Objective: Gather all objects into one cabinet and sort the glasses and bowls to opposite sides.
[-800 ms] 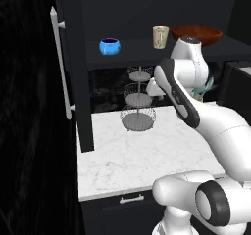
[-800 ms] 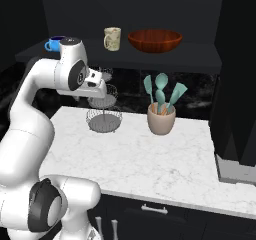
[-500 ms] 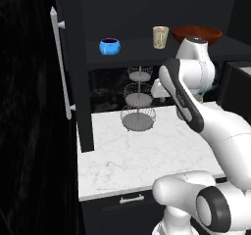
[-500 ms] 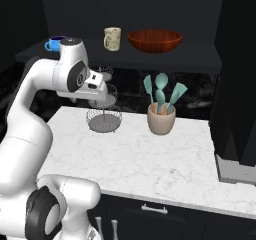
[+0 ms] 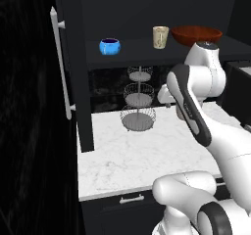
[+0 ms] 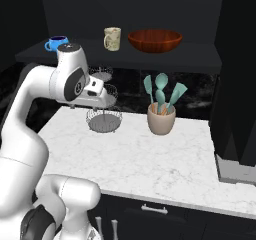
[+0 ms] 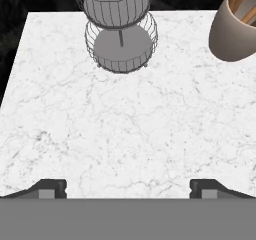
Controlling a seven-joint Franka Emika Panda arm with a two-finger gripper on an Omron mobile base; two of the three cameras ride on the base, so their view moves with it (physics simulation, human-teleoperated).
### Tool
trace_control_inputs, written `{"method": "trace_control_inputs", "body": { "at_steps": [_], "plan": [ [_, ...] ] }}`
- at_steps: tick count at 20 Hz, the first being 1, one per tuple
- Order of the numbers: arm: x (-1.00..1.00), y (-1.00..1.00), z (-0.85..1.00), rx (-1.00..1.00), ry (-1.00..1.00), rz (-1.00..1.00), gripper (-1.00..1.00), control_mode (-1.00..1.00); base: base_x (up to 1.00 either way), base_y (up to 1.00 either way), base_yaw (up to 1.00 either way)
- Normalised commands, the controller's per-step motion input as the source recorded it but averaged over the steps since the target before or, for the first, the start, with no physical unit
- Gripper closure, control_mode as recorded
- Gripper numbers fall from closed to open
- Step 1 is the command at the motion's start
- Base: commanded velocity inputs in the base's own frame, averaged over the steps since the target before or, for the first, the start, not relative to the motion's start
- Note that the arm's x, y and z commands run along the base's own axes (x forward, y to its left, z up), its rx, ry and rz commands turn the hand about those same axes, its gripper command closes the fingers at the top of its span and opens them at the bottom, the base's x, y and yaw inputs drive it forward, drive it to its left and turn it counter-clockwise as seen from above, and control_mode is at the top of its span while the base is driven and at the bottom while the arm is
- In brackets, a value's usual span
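Claw (image 7: 128, 186) spread wide, nothing between the fingers; both tips sit at the bottom of the hand view, looking down on bare white marble counter (image 7: 130, 129). Holding nothing.

On the counter, further back: 1 three-tier wire basket stand (image 5: 138, 102), all tiers look empty, and 1 pinkish pot (image 6: 161, 124) with 4 teal utensils (image 6: 161, 91) upright in it, to the right of the stand and apart from it. In the hand view the stand is top centre, the pot top right.

Arm (image 6: 55, 91) is folded above the counter, in front of the stand, its upper joint reaching up near the shelf.

Furthest back, the black cabinet shelf (image 6: 165, 56) above the counter holds:
- 1 blue mug (image 5: 110, 46), left end
- 1 cream mug (image 5: 160, 36), middle
- 1 wide reddish-brown bowl (image 6: 155, 40), just right of the cream mug, not touching

All three upright, spaced along the shelf. Count visible: 1 bowl, 2 mugs.

Cabinet door (image 5: 68, 67) stands open at left, 1 long white bar handle (image 5: 61, 65) on it.
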Motion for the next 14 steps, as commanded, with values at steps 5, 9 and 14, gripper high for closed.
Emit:
{"method": "trace_control_inputs", "body": {
  "at_steps": [5,9,14],
  "plan": [
    [0.0,0.0,0.0,0.0,0.0,0.0,-1.0,-1.0,0.0,0.0,0.0],
    [0.0,0.0,0.0,0.0,0.0,0.0,-1.0,1.0,-0.05,-0.06,0.0],
    [0.0,0.0,0.0,0.0,0.0,0.0,-1.0,1.0,-0.31,-0.51,-0.06]
  ]
}}
